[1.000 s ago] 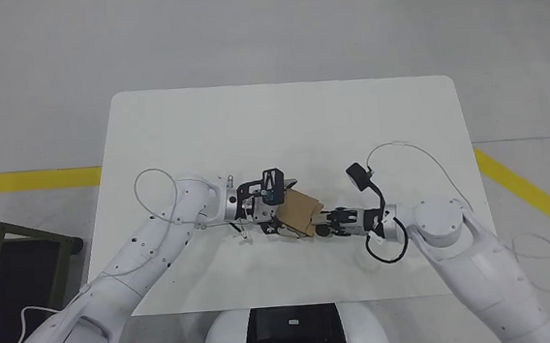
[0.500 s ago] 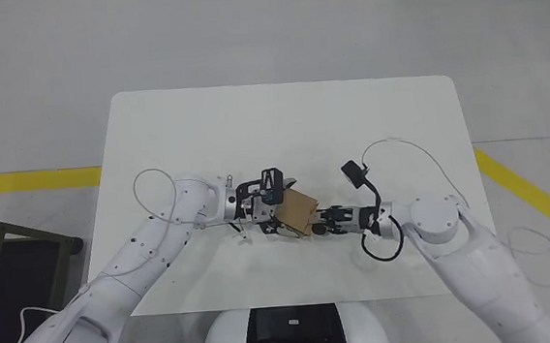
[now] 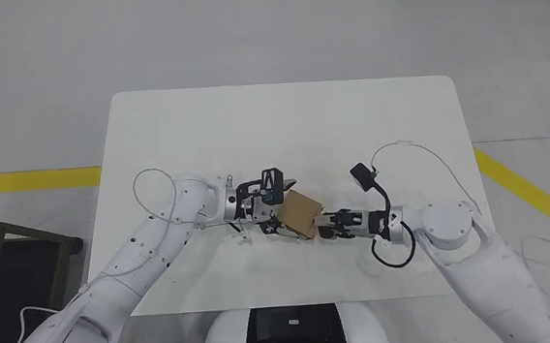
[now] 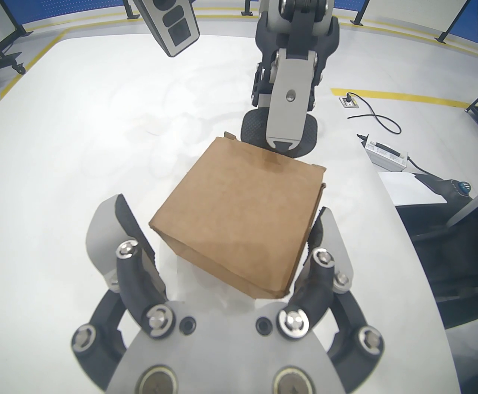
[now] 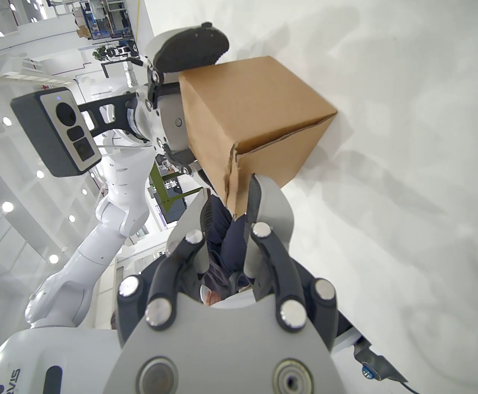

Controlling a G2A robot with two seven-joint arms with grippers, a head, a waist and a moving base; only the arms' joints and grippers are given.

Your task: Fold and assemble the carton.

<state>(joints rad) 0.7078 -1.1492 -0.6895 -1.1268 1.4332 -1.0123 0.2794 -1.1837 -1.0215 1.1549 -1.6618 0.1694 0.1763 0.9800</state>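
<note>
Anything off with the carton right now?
Yes. On the carton, the corner seam beside the right hand is ragged and gapes. The cardboard there is frayed and does not close flush. Nothing else stands out.

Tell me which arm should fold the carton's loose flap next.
Right, probably. The right gripper is part open at that flap's edge; the left gripper is open, straddling the opposite end.

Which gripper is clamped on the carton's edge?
Neither: the right gripper is part open at an edge of the carton, while the left gripper stands wide open around the carton's other end.
</note>
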